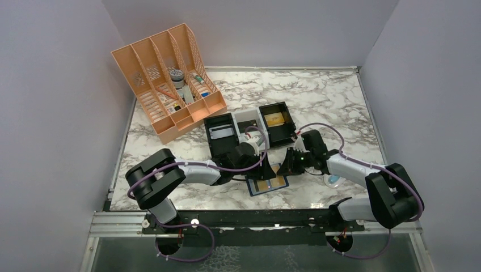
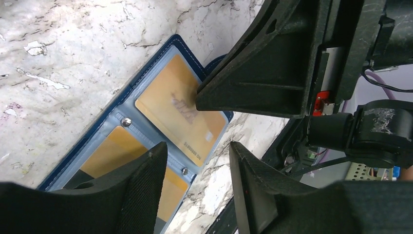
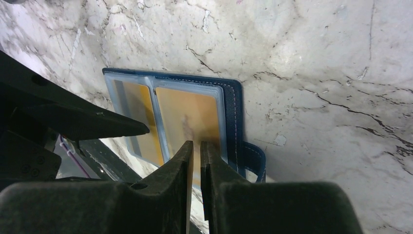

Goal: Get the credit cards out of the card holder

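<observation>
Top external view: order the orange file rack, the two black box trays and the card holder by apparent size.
1. orange file rack
2. black tray with grey contents and black tray with yellow contents: look alike, unranked
3. card holder, partly hidden

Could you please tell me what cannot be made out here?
Right wrist view: whether the right gripper pinches the gold card; its fingers cover the contact.
Left wrist view: the gold card's print, blurred; the lower card, partly behind the left gripper.
Top view: the far edge of the card holder, under the grippers.
</observation>
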Controlling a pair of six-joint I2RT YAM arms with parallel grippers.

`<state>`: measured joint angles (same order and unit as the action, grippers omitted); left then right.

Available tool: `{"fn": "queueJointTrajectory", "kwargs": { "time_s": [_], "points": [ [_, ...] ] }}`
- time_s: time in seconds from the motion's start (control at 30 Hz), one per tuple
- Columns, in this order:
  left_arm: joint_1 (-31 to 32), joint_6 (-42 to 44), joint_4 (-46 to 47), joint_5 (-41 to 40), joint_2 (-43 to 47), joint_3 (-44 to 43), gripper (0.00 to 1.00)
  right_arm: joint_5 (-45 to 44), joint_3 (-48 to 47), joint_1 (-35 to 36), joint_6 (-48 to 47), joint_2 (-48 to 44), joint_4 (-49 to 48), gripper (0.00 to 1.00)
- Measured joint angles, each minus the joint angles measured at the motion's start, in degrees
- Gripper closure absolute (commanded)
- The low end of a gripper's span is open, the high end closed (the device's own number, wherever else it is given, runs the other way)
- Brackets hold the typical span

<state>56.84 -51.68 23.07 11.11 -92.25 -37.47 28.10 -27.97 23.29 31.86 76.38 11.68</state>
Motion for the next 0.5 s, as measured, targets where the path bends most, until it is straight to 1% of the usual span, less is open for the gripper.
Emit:
{"fn": "queueJointTrajectory", "kwargs": {
  "time_s": [0.27, 0.5],
  "points": [
    [0.00, -2.12, 2.21, 0.04, -1.84, 0.50, 0.56, 0.24, 2.62, 0.00, 2.86, -0.57, -4.90, 0.87],
    [0.00, -4.85, 4.17, -0.15, -2.34, 2.49, 0.59, 0.04, 3.17, 0.00, 3.91, -0.87, -5.75, 0.87]
  ]
}}
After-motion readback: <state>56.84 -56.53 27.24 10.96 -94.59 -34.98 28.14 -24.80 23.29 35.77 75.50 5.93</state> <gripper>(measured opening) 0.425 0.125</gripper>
